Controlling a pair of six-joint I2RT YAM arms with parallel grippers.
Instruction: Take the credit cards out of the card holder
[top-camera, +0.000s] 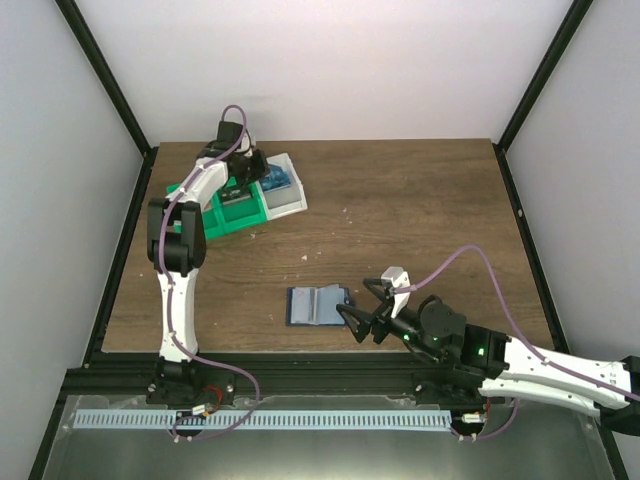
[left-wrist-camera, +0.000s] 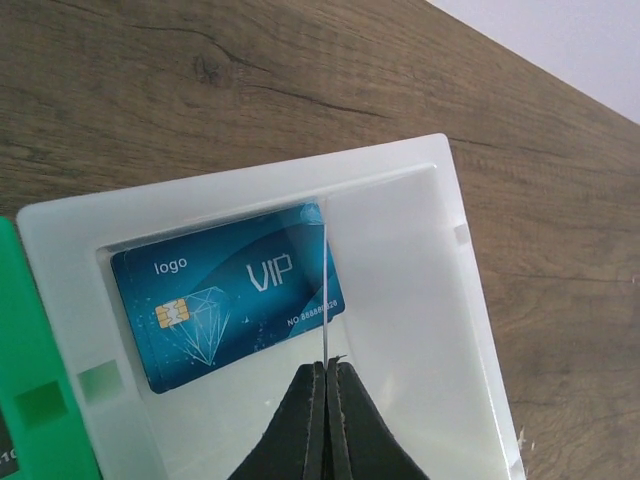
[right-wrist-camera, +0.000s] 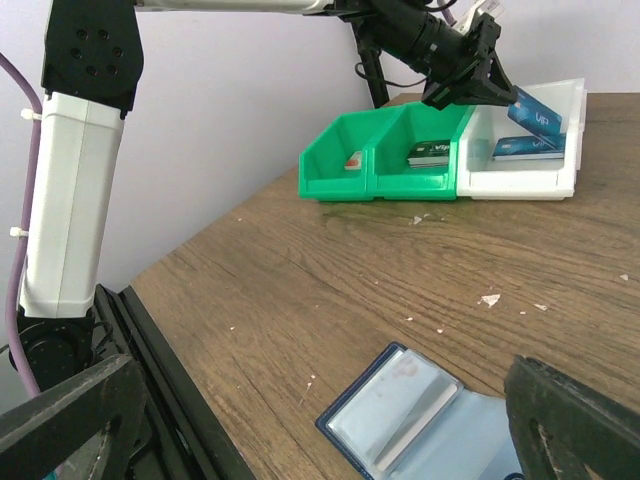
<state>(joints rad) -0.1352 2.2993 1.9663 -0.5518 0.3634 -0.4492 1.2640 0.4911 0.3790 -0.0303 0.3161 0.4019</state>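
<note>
Your left gripper (left-wrist-camera: 325, 378) is pressed together on a card (right-wrist-camera: 538, 113). It holds the card edge-on, so from its own wrist you see only a thin pale line. The card hangs over the white end compartment of the tray (right-wrist-camera: 420, 184), above the floor and just beside the VIP card (left-wrist-camera: 228, 295), which lies flat there, face up. Its edge lines up with the VIP card's right end, so I judge a straight drop would leave the two partly overlapping. That matters little, since both would be out of the wallet.

The wallet (top-camera: 318, 305) lies open and flat, well apart from the tray, toward the near edge and to the right. Its long axis runs along that edge, with the fold across the middle. Your right gripper (top-camera: 356, 302) hovers well above the end of the wallet that faces away from the tray, fingers spread wide and holding nothing. From its wrist, the wallet lies ahead between the two fingers. One pocket shows what looks like a pale card (right-wrist-camera: 405, 408); I cannot tell whether more sit behind it.

The right arm is much the nearer to the wallet, while the left is busy at the tray. As I read it, the step in hand is letting the card go into the tray. The pale card would be next to draw.
</note>
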